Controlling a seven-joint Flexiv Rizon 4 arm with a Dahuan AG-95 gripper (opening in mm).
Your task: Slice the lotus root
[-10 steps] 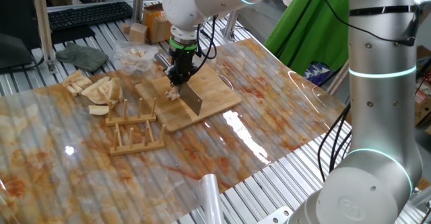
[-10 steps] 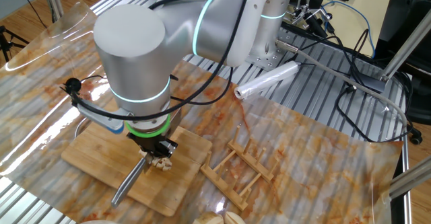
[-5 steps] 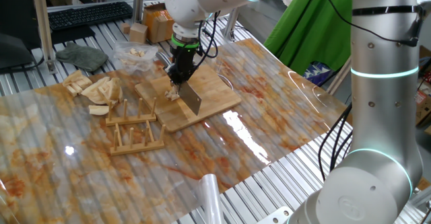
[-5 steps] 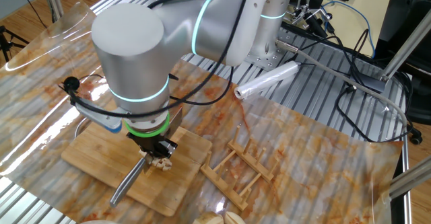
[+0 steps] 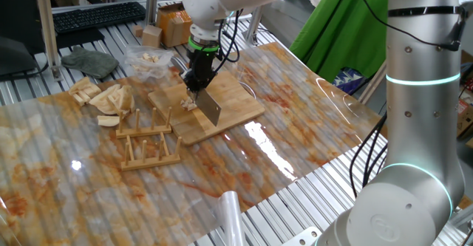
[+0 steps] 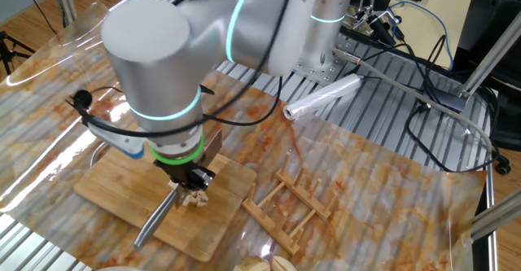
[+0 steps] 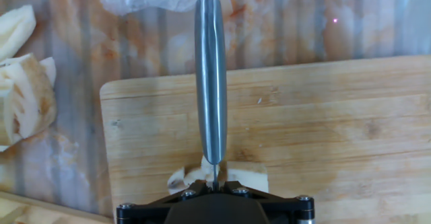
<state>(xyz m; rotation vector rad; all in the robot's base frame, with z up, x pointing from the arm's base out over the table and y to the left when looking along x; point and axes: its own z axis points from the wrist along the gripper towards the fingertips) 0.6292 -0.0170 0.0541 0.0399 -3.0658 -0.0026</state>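
The lotus root (image 5: 190, 103) is a small cluster of pale bits on the bamboo board (image 5: 236, 98). It also shows in the other fixed view (image 6: 195, 197) and in the hand view (image 7: 236, 174). My gripper (image 5: 196, 91) is shut on a steel knife (image 7: 210, 76) and stands right over the bits. The blade (image 5: 211, 108) rests on the board beside them. The steel handle (image 6: 155, 220) sticks out over the board's edge. The gripper also shows in the other fixed view (image 6: 194, 183) and in the hand view (image 7: 213, 183).
A heap of tan wedge slices (image 5: 103, 97) lies left of the board. A clear bag of pale chunks (image 5: 146, 60) lies behind it. A wooden rack (image 5: 148, 141) stands in front of the board. A plastic roll (image 6: 323, 98) lies near the arm's base.
The arm's upper body has shifted slightly to the side. The knife and the lotus root bits stay in nearly the same place on the board.
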